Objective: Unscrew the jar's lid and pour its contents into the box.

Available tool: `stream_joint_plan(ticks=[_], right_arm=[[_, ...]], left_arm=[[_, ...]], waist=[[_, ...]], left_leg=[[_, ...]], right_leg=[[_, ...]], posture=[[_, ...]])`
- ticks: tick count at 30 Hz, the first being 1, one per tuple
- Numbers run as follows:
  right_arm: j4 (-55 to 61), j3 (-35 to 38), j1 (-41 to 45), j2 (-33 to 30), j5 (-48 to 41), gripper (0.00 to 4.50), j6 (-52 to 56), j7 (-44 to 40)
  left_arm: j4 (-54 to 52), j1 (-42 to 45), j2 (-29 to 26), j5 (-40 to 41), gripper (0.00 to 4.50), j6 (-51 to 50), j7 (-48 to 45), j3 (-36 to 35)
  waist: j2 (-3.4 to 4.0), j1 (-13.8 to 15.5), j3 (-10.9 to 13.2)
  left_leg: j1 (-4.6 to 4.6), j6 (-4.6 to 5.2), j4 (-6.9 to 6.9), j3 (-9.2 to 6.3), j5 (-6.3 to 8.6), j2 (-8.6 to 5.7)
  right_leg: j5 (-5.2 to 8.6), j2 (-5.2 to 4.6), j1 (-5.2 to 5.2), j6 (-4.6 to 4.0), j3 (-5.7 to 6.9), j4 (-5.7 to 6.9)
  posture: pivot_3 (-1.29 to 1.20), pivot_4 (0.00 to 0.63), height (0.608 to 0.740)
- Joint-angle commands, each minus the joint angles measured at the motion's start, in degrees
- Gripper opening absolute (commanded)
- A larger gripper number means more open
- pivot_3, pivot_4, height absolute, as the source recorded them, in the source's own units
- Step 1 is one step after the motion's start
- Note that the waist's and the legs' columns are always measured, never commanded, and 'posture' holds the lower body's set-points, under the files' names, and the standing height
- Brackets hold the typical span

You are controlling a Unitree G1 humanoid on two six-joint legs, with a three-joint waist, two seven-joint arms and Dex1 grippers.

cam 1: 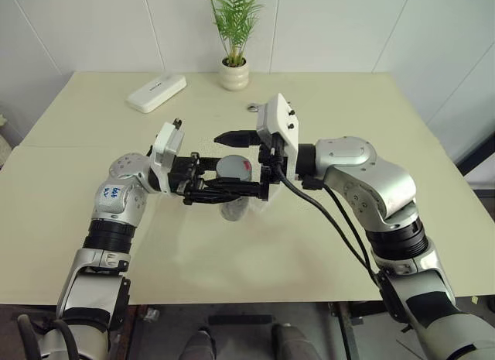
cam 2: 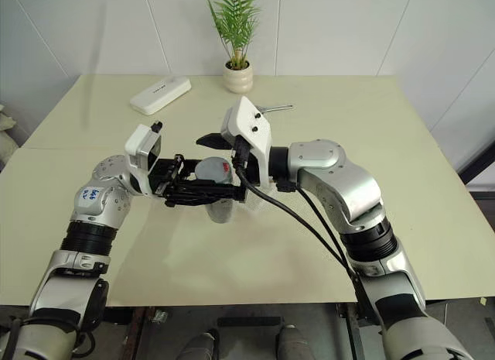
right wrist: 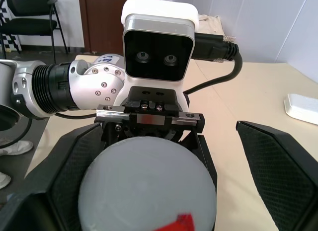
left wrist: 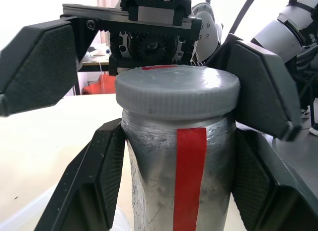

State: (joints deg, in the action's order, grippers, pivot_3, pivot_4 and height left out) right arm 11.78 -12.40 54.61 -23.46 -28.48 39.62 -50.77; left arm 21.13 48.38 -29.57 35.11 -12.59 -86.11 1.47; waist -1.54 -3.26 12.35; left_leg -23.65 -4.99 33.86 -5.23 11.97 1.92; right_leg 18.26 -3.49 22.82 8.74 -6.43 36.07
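Left end effector (left wrist: 174,186) clamps jar (left wrist: 179,176); right end effector (right wrist: 154,191) (spread) flanks lid (right wrist: 147,186).

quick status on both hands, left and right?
Left hand: closed on the jar, below the lid.
Right hand: open, fingers on either side of the lid, not gripping.

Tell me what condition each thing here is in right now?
Jar: upright, gripped by the left pincer.
Lid: on the jar.
Left pincer: shut on the jar.
Right pincer: open, fingers either side of the lid.
White case: lying flat on the table.
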Motion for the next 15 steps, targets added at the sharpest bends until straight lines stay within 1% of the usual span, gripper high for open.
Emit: stream_joint_plan(ticks=[1,15], right_arm=[[1.6,4.4,-0.4,-2.8,-0.4,4.50,0.8,0.5],[8.7,6.6,-3.8,-7.9,-5.4,4.50,4.9,-0.2]], left_arm=[[-2.2,-0.2,-1.2,1.3,2.60,0.1,-5.7,-1.4],[0.3,0.8,-1.2,0.3,2.60,1.2,-5.7,-1.6]], waist=[[0.00,0.0,0.0],[0.00,0.0,0.0]], left_leg=[[0.00,0.00,0.00,0.00,0.00,0.00],[-0.01,0.00,0.00,0.00,0.00,0.00]], right_leg=[[0.00,0.00,0.00,0.00,0.00,0.00],[0.00,0.00,0.00,0.00,0.00,-0.02]], posture=[[0.00,0.150,0.740],[0.00,0.150,0.740]])
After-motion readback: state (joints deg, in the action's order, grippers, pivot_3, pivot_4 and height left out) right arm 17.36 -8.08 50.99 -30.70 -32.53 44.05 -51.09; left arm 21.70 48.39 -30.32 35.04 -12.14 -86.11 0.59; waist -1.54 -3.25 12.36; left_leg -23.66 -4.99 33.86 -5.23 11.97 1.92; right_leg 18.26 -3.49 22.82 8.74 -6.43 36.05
